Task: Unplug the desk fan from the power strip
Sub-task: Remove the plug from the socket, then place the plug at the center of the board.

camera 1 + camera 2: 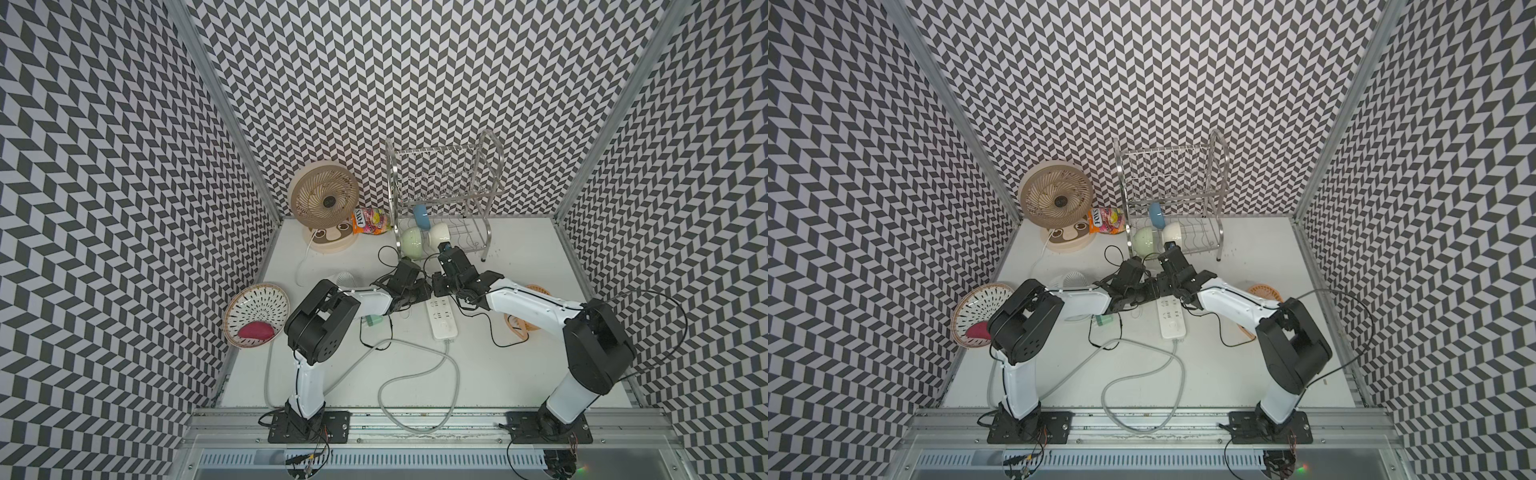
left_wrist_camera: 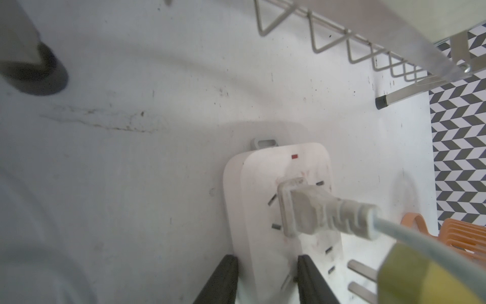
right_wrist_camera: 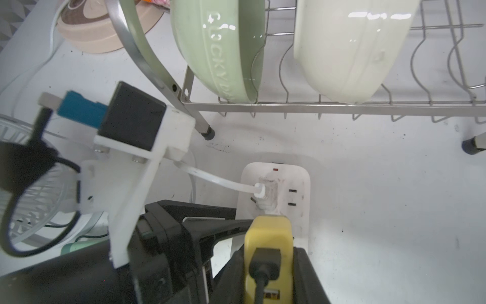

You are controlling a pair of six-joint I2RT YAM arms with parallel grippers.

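White table (image 1: pixel 519 374), chevron walls; both arms meet over the far end of the power strip (image 1: pixel 444 323).
Left gripper (image 2: pixel 267 263) has a narrow gap, not closed. One finger (image 2: pixel 228 273) is at the strip's side edge, the other on its top face. Right gripper (image 3: pixel 268 252) is clamped on a yellow block (image 3: pixel 268 231) with a black cable (image 3: pixel 263 265) in its back, held over the strip, tip near the white plug (image 3: pixel 267 194). Plug is seated in the strip's end sockets next to the red light (image 3: pixel 275 169). Its white cord (image 3: pixel 210 177) runs off under the left wrist. Strip lies flat, with a grey cord (image 1: pixel 457 378) looping from its near end. Rack (image 3: pixel 342 107) with green bowl (image 3: pixel 218 47) and cream bowl (image 3: pixel 349 47) is just beyond the strip's far end. Tan fan (image 1: pixel 324 201) is well beyond the strip, off to its left.
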